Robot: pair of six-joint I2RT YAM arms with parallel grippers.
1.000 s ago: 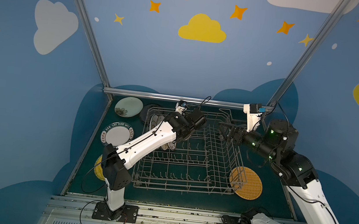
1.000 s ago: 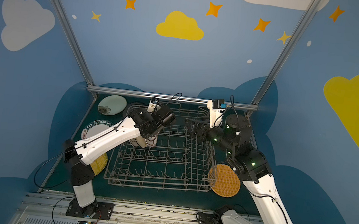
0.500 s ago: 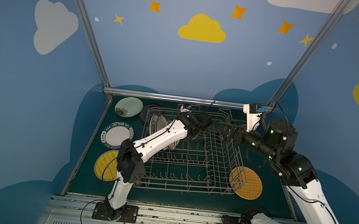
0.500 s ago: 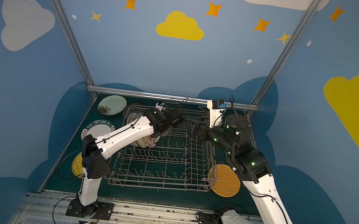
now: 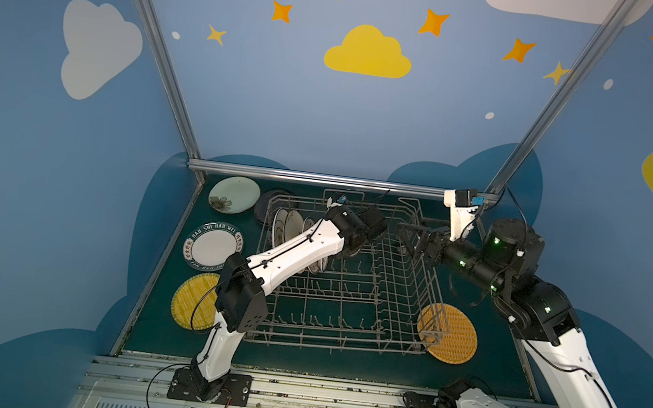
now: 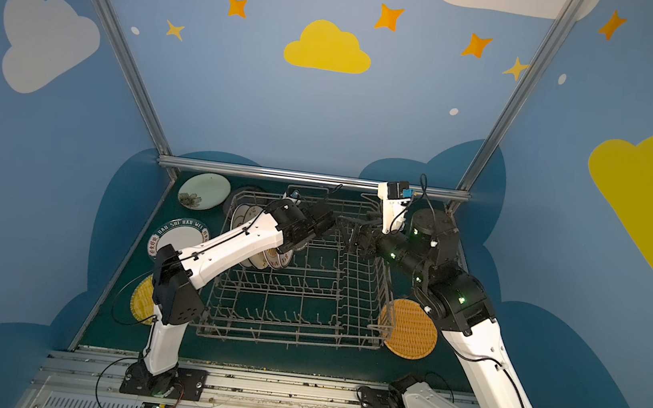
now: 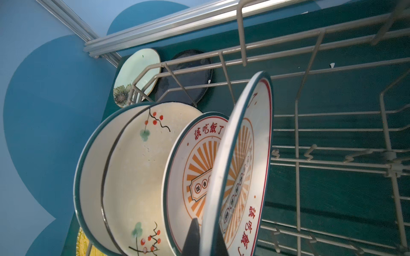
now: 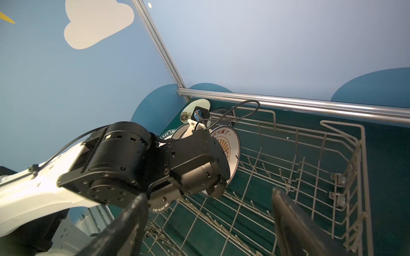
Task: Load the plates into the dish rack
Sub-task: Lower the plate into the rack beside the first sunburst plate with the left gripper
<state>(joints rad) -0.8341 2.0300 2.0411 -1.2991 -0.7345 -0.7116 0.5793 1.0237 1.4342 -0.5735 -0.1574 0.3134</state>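
Dish rack (image 5: 326, 341): thin wire w/ pale grey coating, smooth, low sheen. Rightmost sunburst plate (image 7: 248, 155) & 2nd sunburst plate (image 7: 190, 168): glazed, glossy, look ceramic. Berry-sprig plate (image 7: 137, 177): cream glaze, smooth, faint specks. Green plate (image 5: 231, 194), far left: smooth, soft shine. Black plate (image 7: 188, 57): dark, dull sheen. Lettered plate (image 5: 213, 248): glossy white centre. Left yellow plate (image 5: 186, 302) & right yellow plate (image 5: 452, 336): woven-look texture, matt. Table top (image 5: 485, 378): dark green, matt, slightly grainy; cloth or mat, can't tell. Frame bar (image 5: 319, 178), far: brushed metal. Left arm shell (image 5: 294, 251) & right arm shell (image 5: 579, 393): smooth white plastic, joints matt black. Walls (image 5: 325, 129): matt blue.
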